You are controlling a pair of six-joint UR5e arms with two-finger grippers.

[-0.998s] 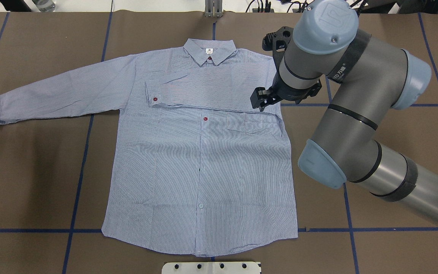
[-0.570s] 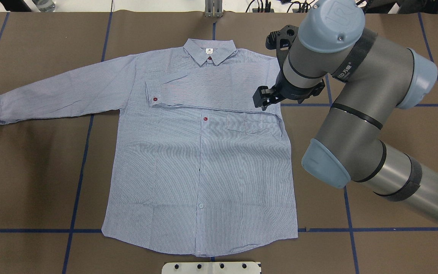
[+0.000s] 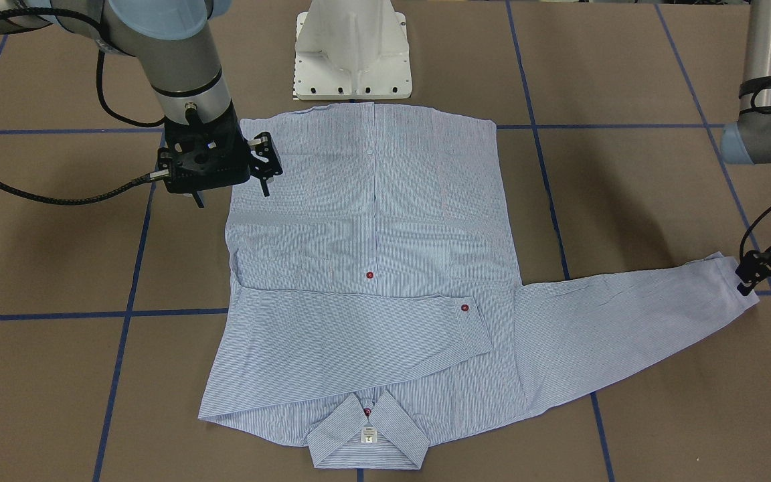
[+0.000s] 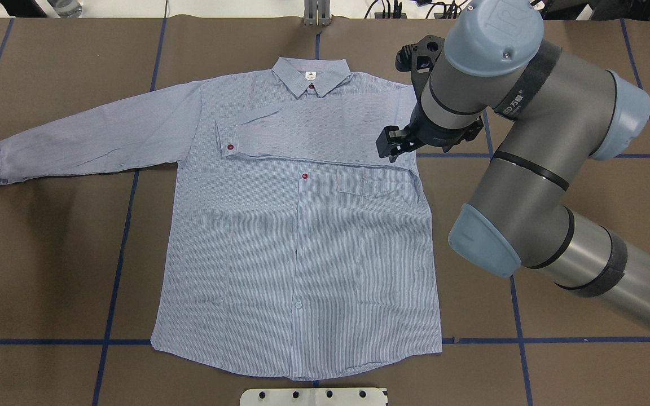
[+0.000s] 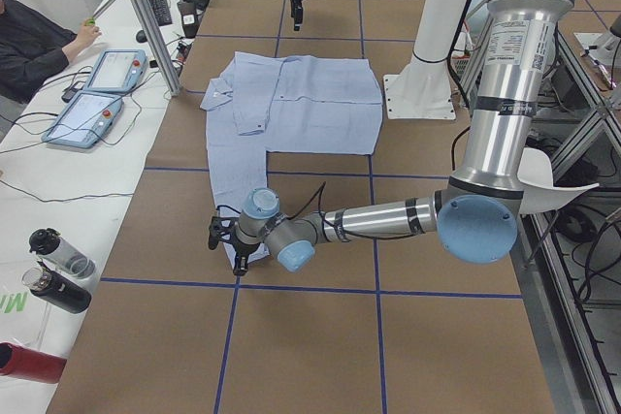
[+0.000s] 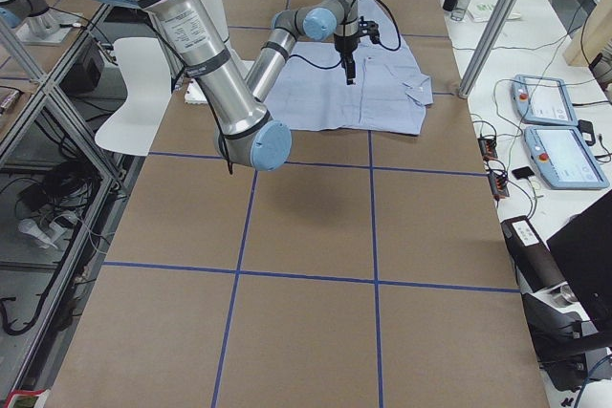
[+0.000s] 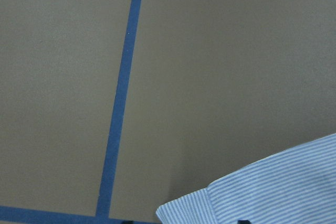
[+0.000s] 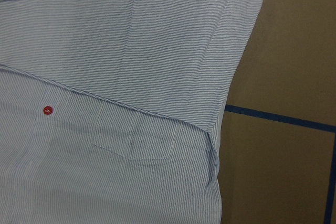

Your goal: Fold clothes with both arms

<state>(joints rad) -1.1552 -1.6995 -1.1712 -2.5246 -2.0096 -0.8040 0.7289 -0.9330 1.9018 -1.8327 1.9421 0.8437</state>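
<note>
Base: white plate point(image 4: 313, 396) at the near table point(image 4: 48, 254) edge, just short of the hem.
Shirt: the shirt point(image 4: 297, 242) lies flat on the table, buttoned front up, hem toward the robot and well smoothed.
Pocket: the pocket point(image 4: 367, 183) shows just below the folded sleeve's edge.
Right sleeve: the right sleeve point(image 4: 302, 132) is folded across the chest, and its end reaches past the button line.
Right gripper: the right gripper point(image 3: 228, 181) hangs above that fold's start at the shoulder, jaws spread, holding nothing, clear of the cloth.
Left sleeve: the left sleeve point(image 4: 93, 135) lies stretched out to the robot's left, unfolded.
Left gripper: the left gripper point(image 3: 757, 271) is low at the cuff point(image 7: 252, 198). Its jaws look parted beside the cuff corner, and no grasp shows.
Collar: the collar point(image 4: 311, 76) is at the far end, flat, label up.
Done: one sleeve is in, so the task looks to be in its early part.
Left: the second sleeve must come across the chest, likely next given where the left gripper sits. After that come the body folds, hem toward collar.
</note>
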